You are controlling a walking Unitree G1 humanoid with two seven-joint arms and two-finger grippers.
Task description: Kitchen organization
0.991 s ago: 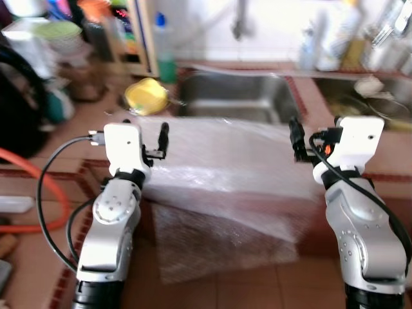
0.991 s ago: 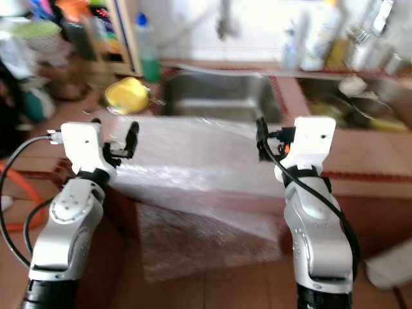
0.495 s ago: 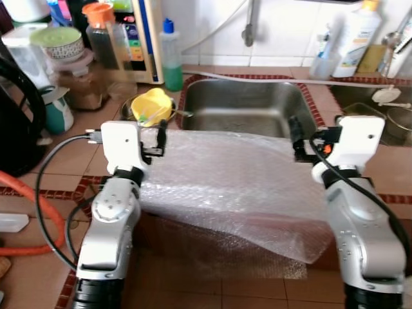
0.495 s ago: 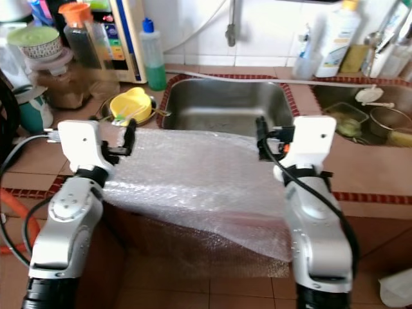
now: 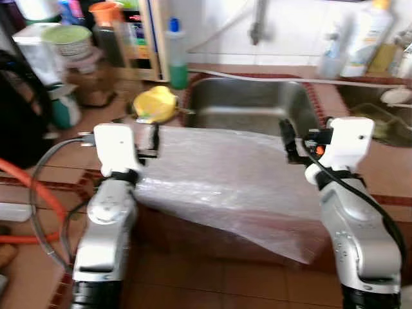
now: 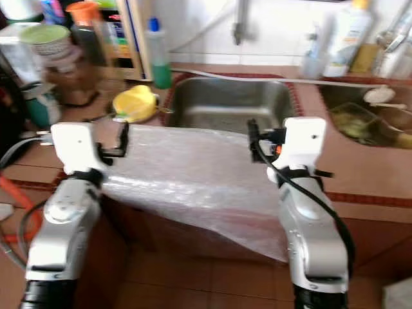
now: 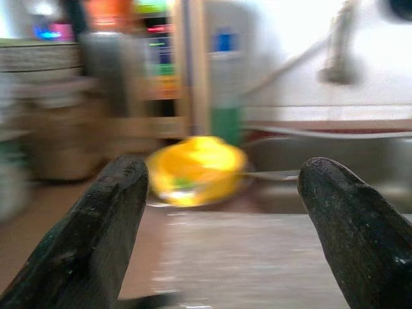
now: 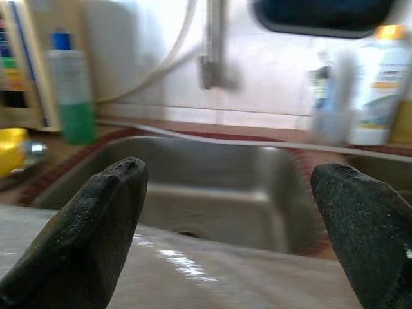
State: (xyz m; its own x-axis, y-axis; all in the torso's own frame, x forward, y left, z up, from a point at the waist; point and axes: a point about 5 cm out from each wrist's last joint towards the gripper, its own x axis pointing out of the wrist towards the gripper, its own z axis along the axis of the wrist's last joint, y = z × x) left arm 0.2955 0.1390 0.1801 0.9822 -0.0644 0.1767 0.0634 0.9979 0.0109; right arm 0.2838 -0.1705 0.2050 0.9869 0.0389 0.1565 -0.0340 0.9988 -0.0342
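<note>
Wrap: bubble wrap sheet (image 5: 225, 177) lay over counter edge in front of sink (image 5: 251, 106), front part hanging down
Left gripper (image 7: 225, 219): fingers apart, raised at sheet's left edge, gripping nothing
Right gripper (image 8: 225, 219): fingers apart, at sheet's right edge, facing sink
Nearby: yellow bowl (image 5: 154, 104) and green bottle (image 5: 175, 55) left of sink

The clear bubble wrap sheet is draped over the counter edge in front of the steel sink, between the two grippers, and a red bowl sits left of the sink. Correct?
Not quite: the bowl left of the steel sink is yellow, as the left eye view shows. The clear bubble wrap sheet does drape over the counter edge between the left gripper and right gripper.
</note>
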